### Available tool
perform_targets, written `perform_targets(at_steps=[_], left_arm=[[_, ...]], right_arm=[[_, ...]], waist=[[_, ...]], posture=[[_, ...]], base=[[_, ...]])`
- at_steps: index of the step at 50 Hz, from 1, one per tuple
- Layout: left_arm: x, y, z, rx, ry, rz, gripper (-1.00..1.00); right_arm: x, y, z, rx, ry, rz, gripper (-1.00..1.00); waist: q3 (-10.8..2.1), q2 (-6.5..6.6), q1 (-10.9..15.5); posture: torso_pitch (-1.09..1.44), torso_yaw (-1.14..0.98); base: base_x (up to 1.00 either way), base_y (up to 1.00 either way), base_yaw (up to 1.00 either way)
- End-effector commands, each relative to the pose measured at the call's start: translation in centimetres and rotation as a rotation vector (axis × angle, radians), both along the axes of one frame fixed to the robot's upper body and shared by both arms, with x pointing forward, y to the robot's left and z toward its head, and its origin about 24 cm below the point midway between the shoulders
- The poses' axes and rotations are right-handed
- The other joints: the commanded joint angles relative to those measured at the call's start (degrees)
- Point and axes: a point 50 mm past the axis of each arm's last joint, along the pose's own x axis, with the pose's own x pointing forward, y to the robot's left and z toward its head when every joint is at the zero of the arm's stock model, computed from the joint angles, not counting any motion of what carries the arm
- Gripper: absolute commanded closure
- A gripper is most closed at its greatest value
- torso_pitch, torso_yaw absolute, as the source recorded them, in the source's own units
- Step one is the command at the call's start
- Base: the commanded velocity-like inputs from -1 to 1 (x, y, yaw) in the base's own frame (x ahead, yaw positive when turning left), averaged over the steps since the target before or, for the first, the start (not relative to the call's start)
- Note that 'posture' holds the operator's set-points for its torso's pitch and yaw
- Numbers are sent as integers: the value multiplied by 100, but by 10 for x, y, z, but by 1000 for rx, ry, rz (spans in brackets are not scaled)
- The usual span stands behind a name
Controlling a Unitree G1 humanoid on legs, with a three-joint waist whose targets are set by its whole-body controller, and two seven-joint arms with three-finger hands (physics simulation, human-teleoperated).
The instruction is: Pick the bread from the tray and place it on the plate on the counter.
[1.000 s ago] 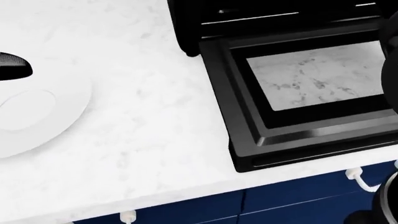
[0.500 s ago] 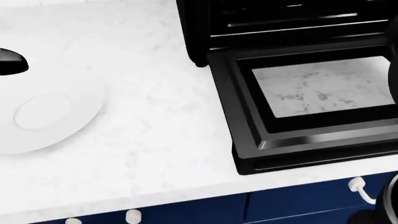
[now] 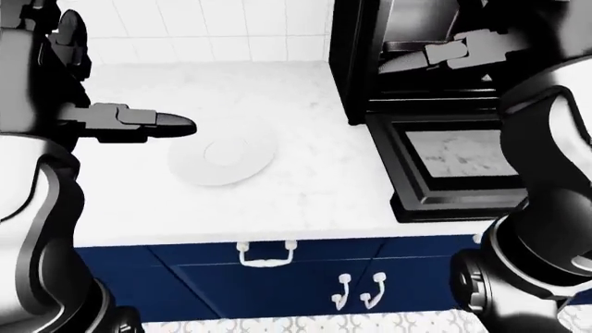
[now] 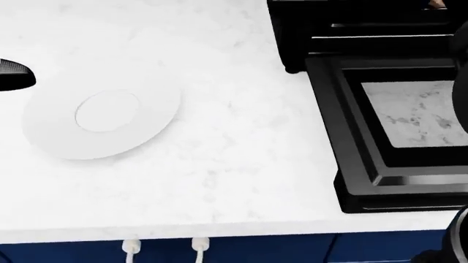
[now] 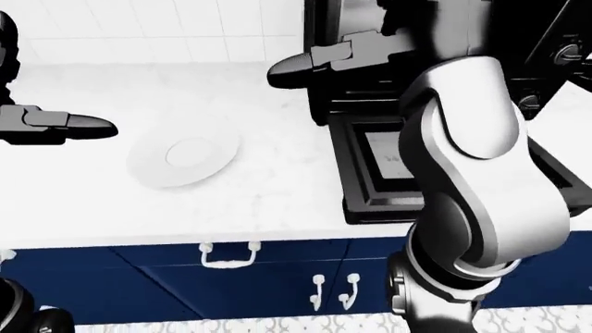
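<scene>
Right hand (image 3: 416, 59): raised well in front of and above the black countertop oven (image 3: 435, 28), fingers pointing toward the left of the left-eye view. How far the fingers are spread cannot be told; nothing is visibly held in them.

Left hand (image 3: 153, 123): hovering above the counter, just left of the plate, fingers extended and close together. It holds nothing; whether fully closed cannot be told.

Plate (image 4: 102, 118): 1 white round plate, lying flat on the counter, bare, no bread on it.

Counter (image 4: 234, 164): white marbled top over blue cabinet fronts (image 3: 277, 277) with white handles.

Oven door (image 4: 395, 131): folded down flat onto the counter, its glass pane reflecting the marble; well apart from the plate, to the right in the head view.

Bread and tray: neither is clearly visible. The oven interior is dark and partly covered by the right arm, so the tray is presumably inside, but this cannot be confirmed.

Progress, as a judgement: early. The oven is already open, the right hand is still short of the opening, and no grasp is evident. Remaining: take hold of the bread, carry it leftward, set it on the plate.
</scene>
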Motion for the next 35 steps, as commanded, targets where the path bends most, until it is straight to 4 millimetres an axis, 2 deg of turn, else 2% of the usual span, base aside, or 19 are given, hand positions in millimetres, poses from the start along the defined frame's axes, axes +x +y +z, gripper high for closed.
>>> perform_targets(at_steps=[1, 2, 4, 5, 9, 10, 11, 12, 13, 15, 18, 24, 35], left_arm=[[-5, -4, 10, 23, -61, -17, -100], [-5, -4, 11, 22, -62, -17, -100], [-5, -4, 11, 22, -63, -17, -100], [-5, -3, 12, 22, -65, -17, -100], [-5, -2, 10, 19, -64, -14, -100], [-6, -2, 10, 20, -65, -14, -100], [-6, -2, 10, 21, -64, -13, -100], [-6, -1, 11, 20, -65, -10, -100], [-6, -1, 11, 21, -65, -10, -100], [-6, -1, 10, 20, -64, -10, -100], [-6, -1, 9, 19, -64, -11, -100], [-5, -2, 8, 21, -61, -17, -100], [-6, 0, 10, 14, -68, -13, -100]], right_arm=[[-8, -5, 13, 19, -76, -29, -100], [-8, -4, 13, 19, -78, -24, -100], [-7, -2, 13, 5, -77, -24, -100], [-7, -1, 14, 1, -79, -19, -100], [-7, 2, 14, -11, -82, -3, -100], [-7, 2, 14, -2, -81, -4, -100], [-7, 1, 15, -4, -83, -8, -100], [-8, 1, 15, -2, -83, -8, -100], [-8, 0, 15, -1, -85, -11, -100], [-8, -1, 17, 0, -87, -18, -100], [-10, -3, 19, -1, -90, -24, -100], [-6, -14, 22, 9, -75, -86, -100], [3, -47, 46, -32, -38, -246, -100]], waist=[[-85, 36, -22], [-83, -42, 0], [-156, -302, 66], [-96, -146, 55], [-184, -82, 26], [-332, -50, 4], [-207, -6, -12], [-156, 20, -25], [-46, 41, -22], [-184, 30, -35], [-234, 22, -37], [-252, -10, -36], [-215, -47, -29]], posture=[[0, 0], [0, 0], [0, 0], [0, 0], [0, 0], [0, 0], [0, 0], [0, 0], [0, 0], [0, 0], [0, 0], [0, 0], [0, 0]], base=[[0, 0, 0], [0, 0, 0], [0, 0, 0], [0, 0, 0], [1, 0, 0], [20, 0, 0], [18, 0, 0], [12, 0, 0], [1, 0, 0], [0, 0, 0], [0, 0, 0], [0, 0, 0], [0, 0, 0]])
